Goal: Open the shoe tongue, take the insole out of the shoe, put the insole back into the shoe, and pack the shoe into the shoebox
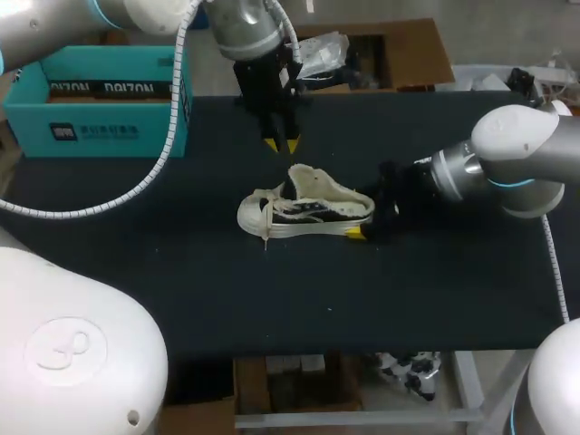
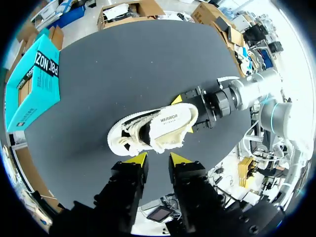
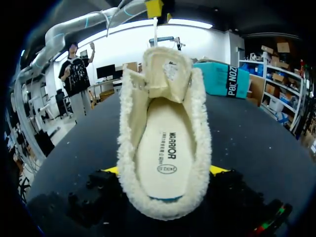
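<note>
A cream fleece-lined shoe lies at the middle of the black table, toe to the left. My right gripper is shut on its heel, a yellow tip on either side. The tongue stands pulled up, and the printed insole lies inside the shoe. My left gripper hangs just behind the shoe, closing with nothing between its fingers. A thin white strand runs from the tongue's top up toward it. The teal shoebox stands at the back left, open side up.
My left arm's white corrugated cable loops low over the table's left part. An open brown carton sits just behind the back edge. Bare dark tabletop stretches in front of the shoe.
</note>
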Available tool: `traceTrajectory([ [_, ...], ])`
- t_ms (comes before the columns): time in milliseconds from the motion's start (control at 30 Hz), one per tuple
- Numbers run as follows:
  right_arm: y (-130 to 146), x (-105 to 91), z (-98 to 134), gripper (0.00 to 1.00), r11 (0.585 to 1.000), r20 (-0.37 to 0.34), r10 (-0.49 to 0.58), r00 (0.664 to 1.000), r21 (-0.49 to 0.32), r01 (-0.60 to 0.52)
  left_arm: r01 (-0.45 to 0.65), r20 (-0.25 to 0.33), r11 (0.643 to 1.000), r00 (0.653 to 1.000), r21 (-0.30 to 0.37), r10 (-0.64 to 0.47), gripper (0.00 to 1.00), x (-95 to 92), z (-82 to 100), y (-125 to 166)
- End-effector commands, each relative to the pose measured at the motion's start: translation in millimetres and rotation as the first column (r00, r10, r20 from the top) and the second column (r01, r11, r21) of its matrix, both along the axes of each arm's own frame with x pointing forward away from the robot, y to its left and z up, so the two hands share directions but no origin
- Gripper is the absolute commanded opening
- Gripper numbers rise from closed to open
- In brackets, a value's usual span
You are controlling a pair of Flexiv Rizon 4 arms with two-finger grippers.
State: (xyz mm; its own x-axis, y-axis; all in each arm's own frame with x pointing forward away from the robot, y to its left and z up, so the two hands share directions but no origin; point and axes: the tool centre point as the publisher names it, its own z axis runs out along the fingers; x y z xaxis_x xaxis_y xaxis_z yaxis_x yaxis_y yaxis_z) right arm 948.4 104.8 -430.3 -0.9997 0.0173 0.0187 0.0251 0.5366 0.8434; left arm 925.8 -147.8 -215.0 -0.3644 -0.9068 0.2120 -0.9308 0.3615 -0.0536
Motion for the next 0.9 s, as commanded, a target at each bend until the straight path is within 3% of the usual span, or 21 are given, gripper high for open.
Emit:
traceTrajectory([
  [33,1.3,0.7,-6.2,0.0,1.0,0.001,0.001,1.0,0.004,-0.001,0.921,-0.136,0.384,0.39,0.069,-0.911,0.0,10.8,-2.8,-10.7],
  [467,1.3,0.7,-6.2,0.0,1.0,0.001,0.001,1.0,0.004,-0.001,0.921,-0.136,0.384,0.39,0.069,-0.911,0.0,10.8,-2.8,-10.7],
  [500,1.3,0.7,-6.2,0.0,1.0,0.001,0.001,1.0,0.004,-0.001,0.94,-0.162,0.335,0.342,0.069,-0.925,0.0,18.4,-5.7,-18.1],
  [533,1.3,0.7,-6.2,0.0,1.0,0.001,0.001,1.0,0.004,-0.001,0.948,-0.146,0.299,0.313,0.111,-0.938,0.0,20.5,-10.1,-25.8],
  [567,1.3,0.7,-6.2,0.0,1.0,0.001,0.001,1.0,0.004,-0.001,0.954,-0.147,0.282,0.295,0.102,-0.944,0.0,23.3,-14.0,-31.5],
  [600,1.3,0.7,-6.2,0.0,1.0,0.001,0.001,1.0,0.004,-0.001,0.968,-0.131,0.227,0.24,0.106,-0.962,0.0,22.6,-18.0,-36.1],
  [633,1.3,0.7,-6.2,0.0,1.0,0.001,0.001,1.0,0.004,-0.001,0.967,-0.115,0.226,0.24,0.12,-0.964,0.0,22.0,-22.0,-40.0],
  [700,1.3,0.7,-6.2,0.0,1.0,0.001,0.001,1.0,0.004,-0.001,0.975,-0.09,0.182,0.194,0.128,-0.977,0.0,21.6,-31.5,-48.4],
  [733,1.3,0.7,-6.2,0.0,1.0,0.001,0.001,1.0,0.004,-0.001,0.975,-0.097,0.183,0.195,0.125,-0.976,0.0,21.3,-36.3,-52.2],
  [800,1.3,0.7,-6.2,0.0,1.0,0.001,0.001,1.0,0.004,-0.001,0.981,-0.07,0.133,0.143,0.14,-0.987,0.0,18.4,-43.7,-56.4],
  [900,1.3,0.7,-6.2,0.0,1.0,0.001,0.001,1.0,0.004,-0.001,0.985,-0.053,0.088,0.097,0.151,-0.994,0.0,14.8,-53.7,-59.4],
])
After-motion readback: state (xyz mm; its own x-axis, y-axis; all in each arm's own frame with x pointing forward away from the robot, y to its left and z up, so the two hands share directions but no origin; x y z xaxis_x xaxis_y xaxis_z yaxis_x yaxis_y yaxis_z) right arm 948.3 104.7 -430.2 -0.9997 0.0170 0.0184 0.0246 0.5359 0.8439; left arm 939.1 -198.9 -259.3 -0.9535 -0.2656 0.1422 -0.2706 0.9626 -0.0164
